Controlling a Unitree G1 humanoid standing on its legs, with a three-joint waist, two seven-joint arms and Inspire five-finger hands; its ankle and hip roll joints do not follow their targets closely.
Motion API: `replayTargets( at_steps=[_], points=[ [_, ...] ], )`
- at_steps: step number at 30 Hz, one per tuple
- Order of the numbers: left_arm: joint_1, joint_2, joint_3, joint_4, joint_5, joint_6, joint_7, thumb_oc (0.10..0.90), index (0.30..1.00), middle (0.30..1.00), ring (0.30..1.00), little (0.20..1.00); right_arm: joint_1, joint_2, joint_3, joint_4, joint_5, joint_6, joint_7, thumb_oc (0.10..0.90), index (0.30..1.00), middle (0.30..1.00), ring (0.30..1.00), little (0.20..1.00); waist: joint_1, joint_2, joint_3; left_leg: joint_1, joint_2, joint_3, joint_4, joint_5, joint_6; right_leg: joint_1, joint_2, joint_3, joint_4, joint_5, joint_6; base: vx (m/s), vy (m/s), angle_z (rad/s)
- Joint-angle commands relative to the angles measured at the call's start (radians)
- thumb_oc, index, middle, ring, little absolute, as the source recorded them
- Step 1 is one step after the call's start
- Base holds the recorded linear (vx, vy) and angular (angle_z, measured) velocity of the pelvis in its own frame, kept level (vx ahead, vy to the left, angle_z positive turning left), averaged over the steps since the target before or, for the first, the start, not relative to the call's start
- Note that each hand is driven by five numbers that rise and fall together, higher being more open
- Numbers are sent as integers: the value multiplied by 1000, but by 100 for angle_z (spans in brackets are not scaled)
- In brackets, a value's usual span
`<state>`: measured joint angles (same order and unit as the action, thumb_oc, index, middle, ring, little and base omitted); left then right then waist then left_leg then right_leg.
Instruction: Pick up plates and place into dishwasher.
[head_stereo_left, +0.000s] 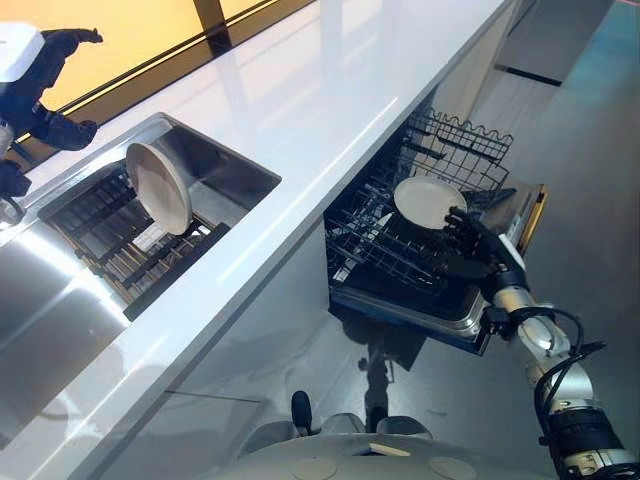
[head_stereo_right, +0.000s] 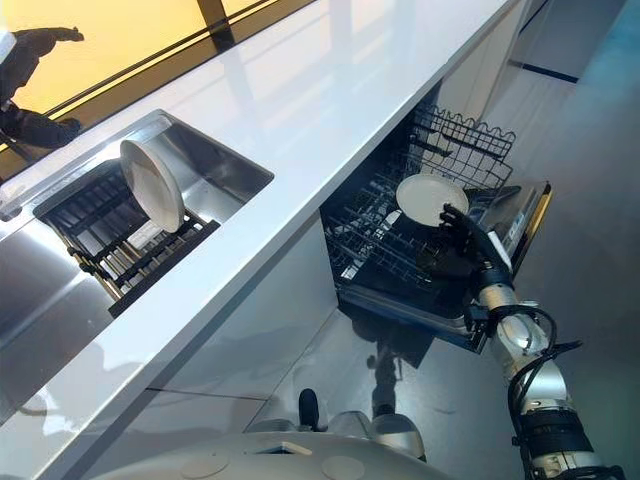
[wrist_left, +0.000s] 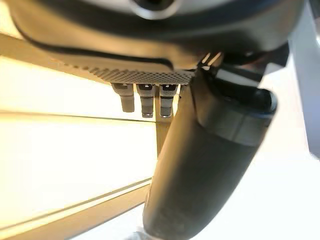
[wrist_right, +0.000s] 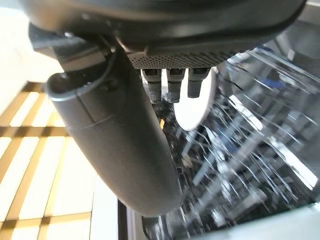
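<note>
Your right hand (head_stereo_left: 468, 250) is down at the pulled-out dishwasher rack (head_stereo_left: 400, 250), just beside a white plate (head_stereo_left: 428, 201) standing in it; its fingers are spread and do not grip that plate. A second plate (head_stereo_left: 158, 186) leans in the rack in the sink (head_stereo_left: 235, 170). Your left hand (head_stereo_left: 40, 75) is raised past the tabletop (head_stereo_left: 330, 90), fingers relaxed, holding nothing.

Left hand (wrist_left: 210, 165) seen from the wrist: its dark bulk spanned one edge, the thick thumb (wrist_left: 200, 190) reached across the middle, and a row of fingertips (wrist_left: 146, 102) pointed outward beside it, holding nothing. Beyond them lay a bright yellow panel (wrist_left: 65, 165) crossed by darker bands, and a pale white surface (wrist_left: 295, 200).
</note>
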<state>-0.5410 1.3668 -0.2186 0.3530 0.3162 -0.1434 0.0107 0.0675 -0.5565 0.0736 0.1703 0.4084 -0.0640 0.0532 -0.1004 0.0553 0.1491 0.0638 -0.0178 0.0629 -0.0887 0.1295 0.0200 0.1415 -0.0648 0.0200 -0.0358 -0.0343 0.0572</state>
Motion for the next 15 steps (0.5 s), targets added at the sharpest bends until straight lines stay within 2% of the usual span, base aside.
replayTargets(
  at_steps=[1,6,11,15],
  points=[
    [-177,88,-35,111,54,46,33,800,900,900,900,900,-51,-93,23,-133,-11,-138,13,800,900,900,900,900,-4,27,-90,58,-61,17,12,-126,21,-93,-1,-8,51,83,61,-10,66,-17],
    [-293,98,-191,153,149,52,6,800,900,900,900,900,-65,-122,118,-143,-43,-162,54,800,900,900,900,900,-6,28,-85,54,-68,22,10,-129,32,-112,-4,6,70,92,67,-1,38,-13],
    [-344,100,-294,163,214,84,-76,800,900,900,900,900,-79,-148,176,-170,-19,-166,76,800,900,900,900,900,-6,26,-80,53,-72,27,11,-134,40,-126,-8,10,88,98,73,6,19,-2],
    [-357,104,-335,178,233,87,-95,800,900,900,900,900,-84,-161,203,-186,-15,-151,66,800,900,900,900,900,-6,26,-72,52,-75,32,15,-138,45,-133,-11,12,99,99,77,15,26,-6]
  ],
)
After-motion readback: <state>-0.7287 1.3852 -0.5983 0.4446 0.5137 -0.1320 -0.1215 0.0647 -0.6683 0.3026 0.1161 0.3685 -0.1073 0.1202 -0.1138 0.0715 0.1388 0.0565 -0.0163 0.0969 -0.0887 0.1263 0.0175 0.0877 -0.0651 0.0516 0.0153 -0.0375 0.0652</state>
